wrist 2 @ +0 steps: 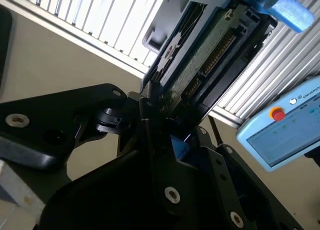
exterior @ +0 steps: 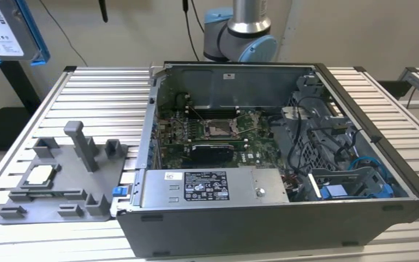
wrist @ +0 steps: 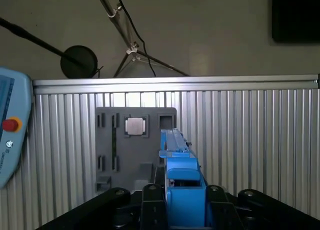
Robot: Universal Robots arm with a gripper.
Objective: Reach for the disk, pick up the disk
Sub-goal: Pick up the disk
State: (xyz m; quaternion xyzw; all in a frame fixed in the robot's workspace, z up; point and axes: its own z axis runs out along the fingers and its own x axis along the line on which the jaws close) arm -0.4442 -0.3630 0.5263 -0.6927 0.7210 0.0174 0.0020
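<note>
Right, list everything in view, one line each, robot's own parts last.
table: one, silver, slatted, across the exterior view
computer case: one, grey, open, on the table
fixture tray: one, grey, on the table, exterior view's left of the computer case
chip: one, silver, in the fixture tray
disk: one, silver with blue frame, raised at the exterior view's upper left
teach pendant: one, pale blue, red button, by the table's edge
arm: one, silver and blue, behind the computer case
gripper: one, black, shut on the disk
</note>
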